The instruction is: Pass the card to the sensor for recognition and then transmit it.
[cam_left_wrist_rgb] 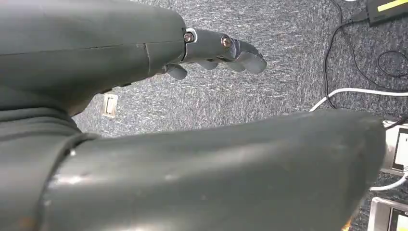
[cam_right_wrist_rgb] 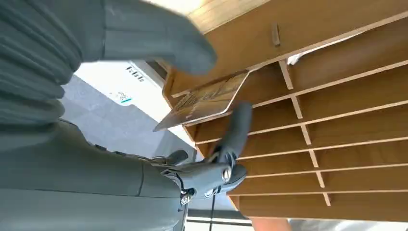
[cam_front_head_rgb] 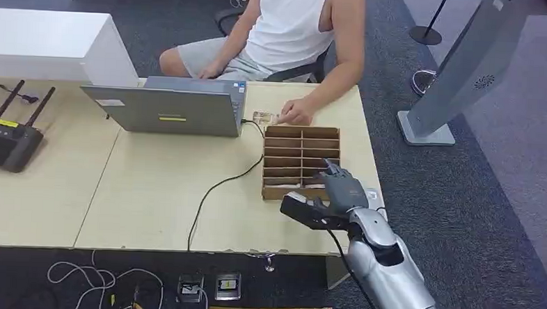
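Observation:
A wooden slotted rack [cam_front_head_rgb: 300, 162] lies on the table's right part. My right hand [cam_front_head_rgb: 339, 187] hovers over its near right corner. In the right wrist view a card [cam_right_wrist_rgb: 207, 98] leans out of one slot of the rack [cam_right_wrist_rgb: 337, 120], between my thumb [cam_right_wrist_rgb: 159, 43] and a dark finger [cam_right_wrist_rgb: 235, 130]; a gap shows between thumb and card. A black sensor [cam_front_head_rgb: 303, 210] with a cable sits on my right wrist. My left hand [cam_left_wrist_rgb: 216, 48] hangs over the carpet, fingers apart, holding nothing.
A person sits behind the table, one hand [cam_front_head_rgb: 295, 112] resting by a card [cam_front_head_rgb: 264, 117] near the laptop [cam_front_head_rgb: 168, 108]. A black cable [cam_front_head_rgb: 217, 187] crosses the tabletop. A router [cam_front_head_rgb: 7, 139] stands at the far left, a grey kiosk base [cam_front_head_rgb: 425, 130] on the right floor.

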